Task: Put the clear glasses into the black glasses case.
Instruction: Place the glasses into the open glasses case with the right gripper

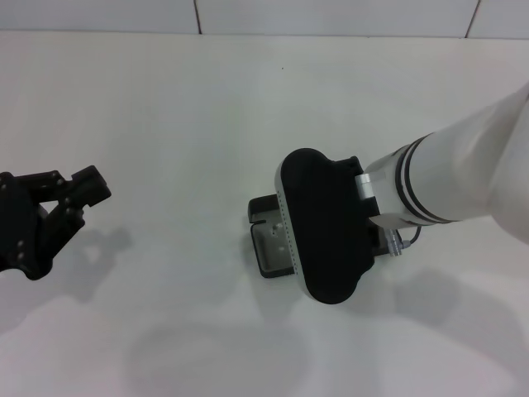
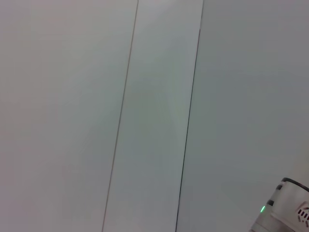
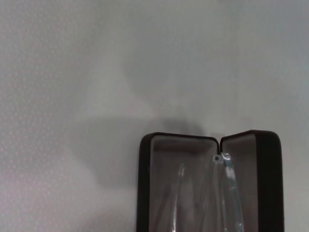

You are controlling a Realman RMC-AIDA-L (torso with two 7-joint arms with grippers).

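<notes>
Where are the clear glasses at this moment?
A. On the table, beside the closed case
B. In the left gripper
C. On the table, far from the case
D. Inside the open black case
D: the right wrist view shows the clear glasses lying within the open black glasses case.

A plain white table (image 1: 165,124) fills most of the frame, and a white tiled wall (image 1: 331,15) with dark seams crosses the top edge.

The black glasses case (image 3: 268,183) looked like matt hard shell with dull grey lining. The clear glasses (image 3: 227,188) were glossy transparent plastic, perhaps smooth. The table (image 1: 190,124) was matt white.
</notes>
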